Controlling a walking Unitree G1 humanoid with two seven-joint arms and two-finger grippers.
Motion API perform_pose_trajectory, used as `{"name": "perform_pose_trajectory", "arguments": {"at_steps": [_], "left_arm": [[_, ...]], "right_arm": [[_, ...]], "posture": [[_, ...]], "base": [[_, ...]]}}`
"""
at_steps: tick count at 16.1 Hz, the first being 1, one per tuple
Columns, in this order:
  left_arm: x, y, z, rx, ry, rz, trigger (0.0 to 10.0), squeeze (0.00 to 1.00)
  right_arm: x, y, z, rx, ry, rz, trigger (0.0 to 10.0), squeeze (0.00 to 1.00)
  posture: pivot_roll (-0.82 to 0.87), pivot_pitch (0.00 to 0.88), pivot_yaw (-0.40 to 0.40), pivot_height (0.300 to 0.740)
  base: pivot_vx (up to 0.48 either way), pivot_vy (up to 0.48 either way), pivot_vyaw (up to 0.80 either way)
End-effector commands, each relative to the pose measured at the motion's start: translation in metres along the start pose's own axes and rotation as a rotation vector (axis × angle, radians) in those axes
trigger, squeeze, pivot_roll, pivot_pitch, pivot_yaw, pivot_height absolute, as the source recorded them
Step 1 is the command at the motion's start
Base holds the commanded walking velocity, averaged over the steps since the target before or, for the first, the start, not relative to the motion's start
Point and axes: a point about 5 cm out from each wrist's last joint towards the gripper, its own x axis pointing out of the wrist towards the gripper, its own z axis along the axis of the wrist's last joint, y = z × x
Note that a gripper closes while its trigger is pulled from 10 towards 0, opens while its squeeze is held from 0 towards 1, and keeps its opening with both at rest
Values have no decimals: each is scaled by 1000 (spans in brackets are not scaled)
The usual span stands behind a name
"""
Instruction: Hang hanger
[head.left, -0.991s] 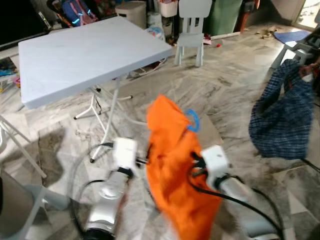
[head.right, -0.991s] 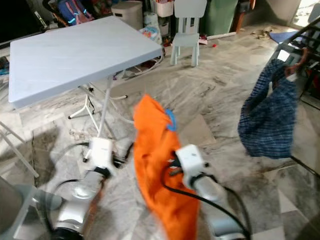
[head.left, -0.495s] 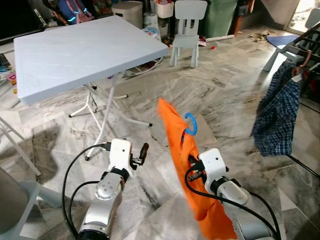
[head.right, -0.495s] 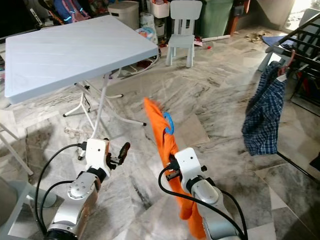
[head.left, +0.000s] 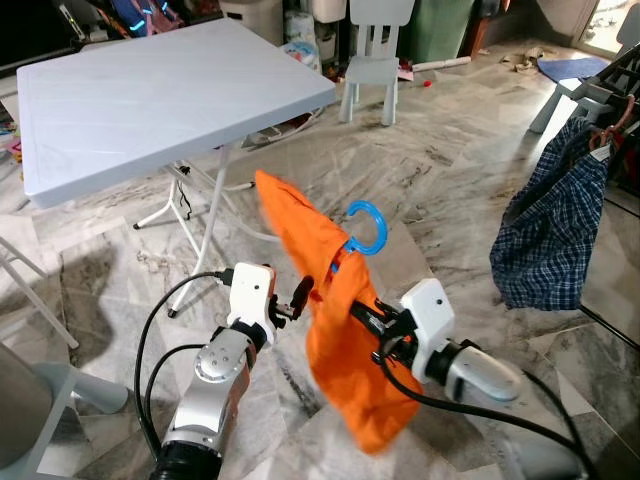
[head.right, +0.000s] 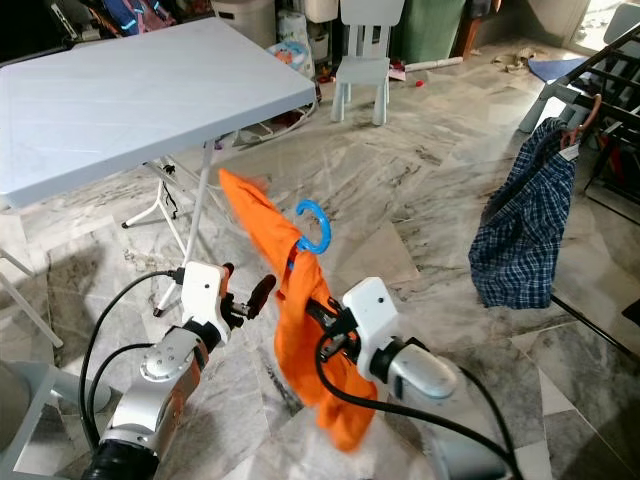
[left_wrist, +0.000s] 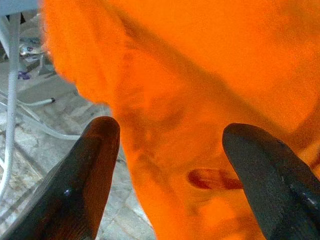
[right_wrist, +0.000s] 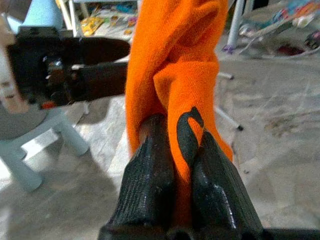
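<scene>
The right gripper (right_wrist: 181, 150) is clamped on the bright orange cloth garment (head.left: 340, 330), which it holds up, a blue plastic hanger hook (head.left: 364, 226) sticking out free, above the marble floor (head.left: 450, 190). The left gripper (left_wrist: 170, 150), 2 fingers spread, faces the cloth.

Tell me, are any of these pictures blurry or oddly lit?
Left eye view: the orange garment is smeared at its lower edge; table and floor stay sharp. Left wrist view: the orange cloth is soft and out of focus. Right wrist view: the background is hazy behind the right gripper.
</scene>
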Motion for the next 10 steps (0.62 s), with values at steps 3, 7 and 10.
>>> {"name": "perform_pose_trajectory", "arguments": {"at_steps": [3,7,10], "left_arm": [[4,-2,5,-42,-24,-40,10000,0],[1,-15,11,-112,-39,-121,10000,0],[-2,-22,11,-90,-43,-179,10000,0]], "right_arm": [[-3,14,18,-36,-35,108,10000,0],[4,-3,21,-76,-42,-46,10000,0],[12,-9,23,-95,-41,-81,10000,0]], "posture": [[-145,106,48,740],[-155,109,50,740],[-145,103,48,740]], "base": [[0,0,0],[0,0,0],[0,0,0]]}}
